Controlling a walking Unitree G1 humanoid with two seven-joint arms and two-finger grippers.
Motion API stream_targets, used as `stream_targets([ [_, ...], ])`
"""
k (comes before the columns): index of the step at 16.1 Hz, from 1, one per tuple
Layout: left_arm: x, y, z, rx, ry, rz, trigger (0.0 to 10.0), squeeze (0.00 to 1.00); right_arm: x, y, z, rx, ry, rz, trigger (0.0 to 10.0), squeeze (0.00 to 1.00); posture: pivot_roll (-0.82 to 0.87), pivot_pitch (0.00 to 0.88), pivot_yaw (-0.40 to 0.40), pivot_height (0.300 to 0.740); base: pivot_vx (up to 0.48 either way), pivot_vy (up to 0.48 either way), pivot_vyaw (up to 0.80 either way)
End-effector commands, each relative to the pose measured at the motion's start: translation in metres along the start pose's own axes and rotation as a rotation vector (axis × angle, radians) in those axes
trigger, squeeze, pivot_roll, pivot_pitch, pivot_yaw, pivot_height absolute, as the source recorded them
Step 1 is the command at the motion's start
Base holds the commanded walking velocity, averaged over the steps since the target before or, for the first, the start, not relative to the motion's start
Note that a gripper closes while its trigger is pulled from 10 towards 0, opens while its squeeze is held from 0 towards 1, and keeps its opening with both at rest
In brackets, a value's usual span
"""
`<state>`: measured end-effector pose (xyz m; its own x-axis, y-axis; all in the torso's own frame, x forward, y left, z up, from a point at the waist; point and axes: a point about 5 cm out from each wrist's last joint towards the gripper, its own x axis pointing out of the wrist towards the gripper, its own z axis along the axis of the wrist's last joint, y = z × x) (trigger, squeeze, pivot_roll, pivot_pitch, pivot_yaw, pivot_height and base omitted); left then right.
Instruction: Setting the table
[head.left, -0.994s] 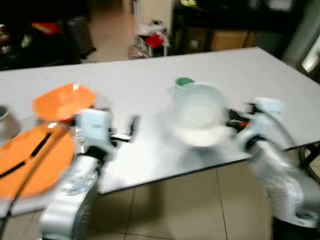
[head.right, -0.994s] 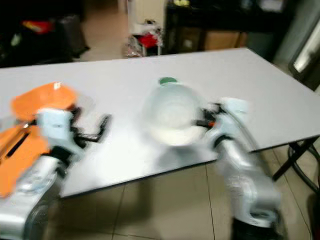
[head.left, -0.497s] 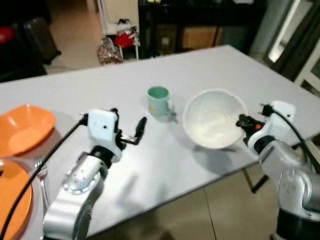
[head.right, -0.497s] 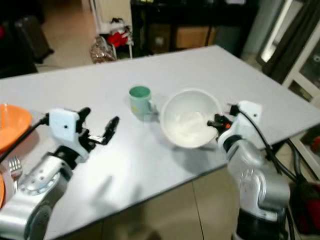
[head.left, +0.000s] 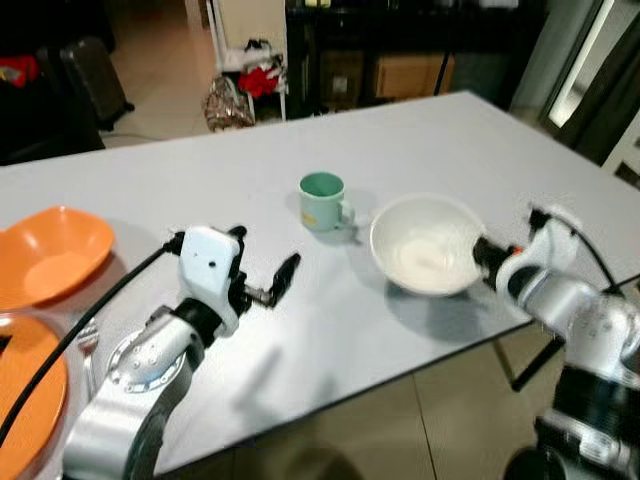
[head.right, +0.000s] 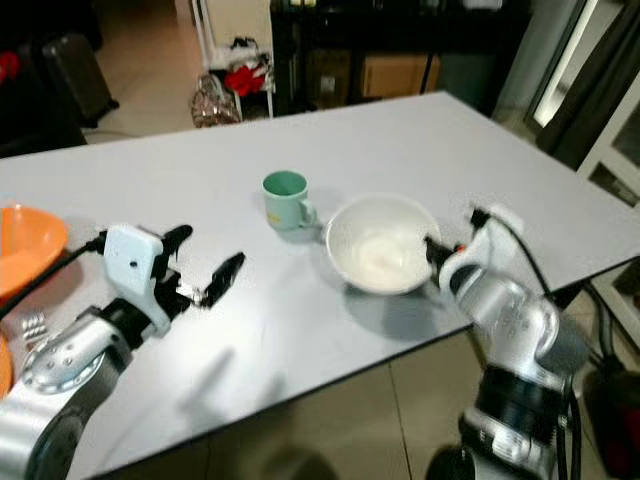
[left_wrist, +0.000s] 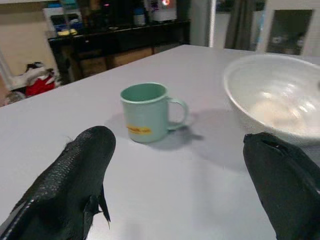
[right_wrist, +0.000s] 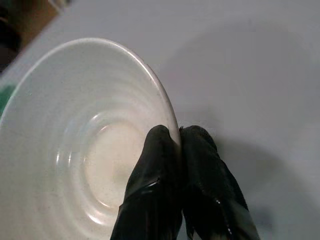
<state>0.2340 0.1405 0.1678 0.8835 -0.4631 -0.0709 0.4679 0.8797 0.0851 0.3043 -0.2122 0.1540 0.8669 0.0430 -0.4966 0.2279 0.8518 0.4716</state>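
The left gripper (head.left: 262, 275) hovers low over the tabletop (head.left: 420, 130) at lower left of the head view, its matte black jaws spread wide. At lower right the right gripper (right_wrist: 176, 137) has its jaws pinching the thin rim of the bowl (head.left: 427, 243), a glossy white, round, shallow dish with faint concentric ridges inside. It sits right of centre, near the tabletop's front edge. Just left of and behind it stands the mug (head.left: 322, 200), a smooth pale-green cylinder with a loop handle and a small yellow mark on its side. At the far left edge lie an orange bowl (head.left: 48, 255), an orange plate (head.left: 25, 390) and a metal fork (head.left: 83, 342).

Since half a second ago the bowl looks lower and flatter against the tabletop, with the right arm bent further down; the left gripper has also shifted and sunk a little.

The tabletop is plain, matte grey-white. Beige floor tiles lie below it; beyond stand dark shelving, cardboard boxes and a red bundle.
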Motion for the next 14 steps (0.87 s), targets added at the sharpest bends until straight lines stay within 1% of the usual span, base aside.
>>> stream_targets([
  [1,-0.002,-0.007,0.004,0.001,-0.010,-0.085,10.0,0.00,0.002,-0.003,0.005,0.029,0.025,-0.011,10.0,0.00,-0.11,0.000,-0.003,0.740,0.000,0.000,0.00],
  [2,-0.004,-0.012,0.005,-0.017,-0.004,-0.158,10.0,0.00,0.006,-0.010,0.007,0.065,0.054,-0.049,10.0,0.00,-0.11,0.000,-0.003,0.740,0.000,0.000,0.00],
  [3,-0.005,-0.013,0.005,-0.033,0.006,-0.200,10.0,0.00,0.008,-0.013,0.010,0.103,0.071,-0.063,10.0,0.00,-0.11,0.000,-0.001,0.740,0.000,0.000,0.00],
  [5,-0.008,-0.016,0.003,-0.027,0.044,-0.277,10.0,0.00,0.013,-0.012,0.016,0.182,0.075,-0.049,10.0,0.00,-0.11,0.000,0.005,0.740,0.000,0.000,0.00],
  [6,-0.010,-0.019,0.002,-0.035,0.063,-0.329,10.0,0.00,0.015,-0.015,0.018,0.201,0.076,-0.069,10.0,0.00,-0.11,0.000,0.006,0.740,0.000,0.000,0.00],
  [8,-0.013,-0.021,0.000,-0.038,0.101,-0.395,10.0,0.00,0.021,-0.020,0.025,0.247,0.075,-0.112,10.0,0.00,-0.11,0.000,0.014,0.740,0.000,0.000,0.00],
  [12,-0.014,-0.019,0.000,-0.025,0.120,-0.398,10.0,0.00,0.028,-0.017,0.034,0.245,0.085,-0.109,10.0,0.01,-0.11,0.000,0.018,0.740,0.000,0.000,0.00],
  [13,-0.014,-0.018,0.000,-0.024,0.122,-0.399,10.0,0.00,0.031,-0.015,0.035,0.241,0.095,-0.104,10.0,0.23,-0.11,0.000,0.018,0.740,0.000,0.000,0.00],
  [14,-0.014,-0.017,0.000,-0.021,0.123,-0.396,10.0,0.00,0.032,-0.013,0.035,0.237,0.100,-0.103,10.0,0.85,-0.10,0.000,0.017,0.740,0.000,0.000,0.00],
])
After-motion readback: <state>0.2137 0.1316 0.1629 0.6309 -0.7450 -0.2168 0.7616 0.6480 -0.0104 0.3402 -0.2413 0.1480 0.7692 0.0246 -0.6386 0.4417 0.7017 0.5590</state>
